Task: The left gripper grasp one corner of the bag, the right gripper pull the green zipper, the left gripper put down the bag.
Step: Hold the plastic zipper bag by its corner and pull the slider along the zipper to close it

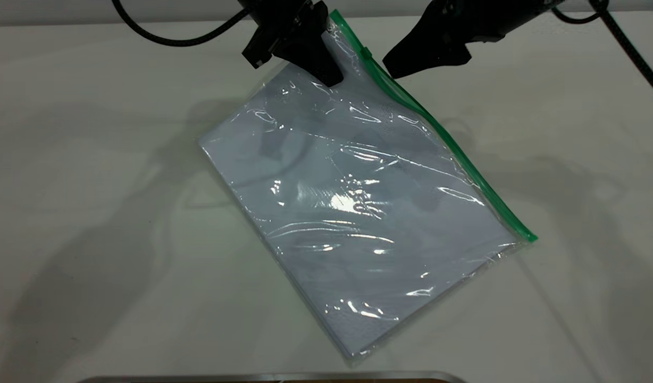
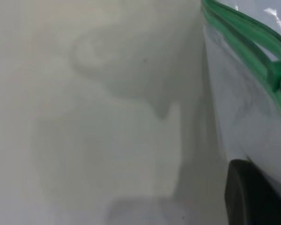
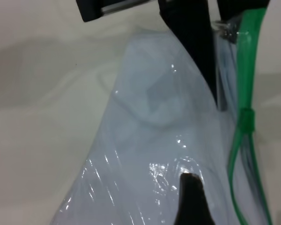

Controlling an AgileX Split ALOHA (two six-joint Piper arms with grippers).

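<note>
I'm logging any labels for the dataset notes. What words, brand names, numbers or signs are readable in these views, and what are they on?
None can be read.
Clear plastic document bag: no print shows on the plastic or on the white paper sheets inside.
Thin green zipper strip and its small slider tab: plain.
Black left gripper and black right gripper: no markings visible.
White table: no markings visible.

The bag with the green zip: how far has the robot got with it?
Done: the left gripper holds the bag by its top corner. In hand: the right gripper sits beside the green zipper, near its slider. Left: pulling the slider and putting the bag down.
</note>
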